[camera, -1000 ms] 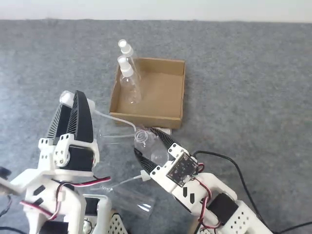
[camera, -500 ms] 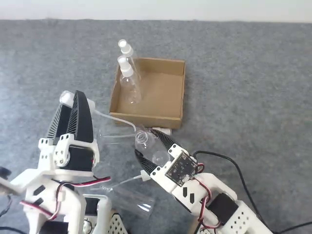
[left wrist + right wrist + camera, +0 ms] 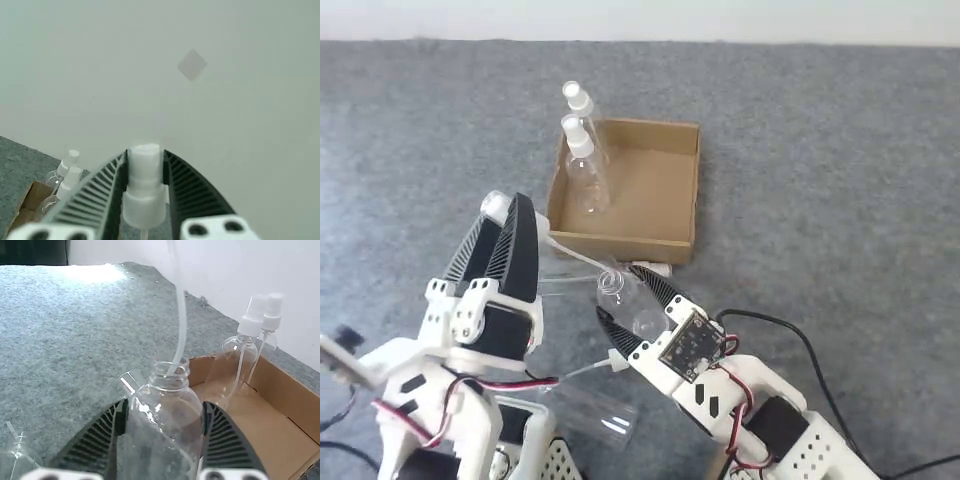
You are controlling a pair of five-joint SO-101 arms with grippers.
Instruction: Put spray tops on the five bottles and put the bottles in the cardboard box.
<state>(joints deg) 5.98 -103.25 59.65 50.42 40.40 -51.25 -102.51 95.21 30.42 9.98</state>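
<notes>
My left gripper is shut on a white spray top, also seen between its fingers. The top's thin tube slants down, its tip inside the open neck of a clear bottle. My right gripper is shut on that bottle, held upright in front of the cardboard box. The tube enters the neck from above. Two capped bottles stand at the box's far left corner, also visible in the right wrist view.
A clear bottle without a top lies between the two arm bases, and another lies left of the held bottle. A loose spray top rests by the box's front wall. Grey carpet spreads to the right of the box.
My left arm has shifted slightly right toward the box with the spray top, its tube still at the held bottle's neck. The right arm and its bottle stay put.
</notes>
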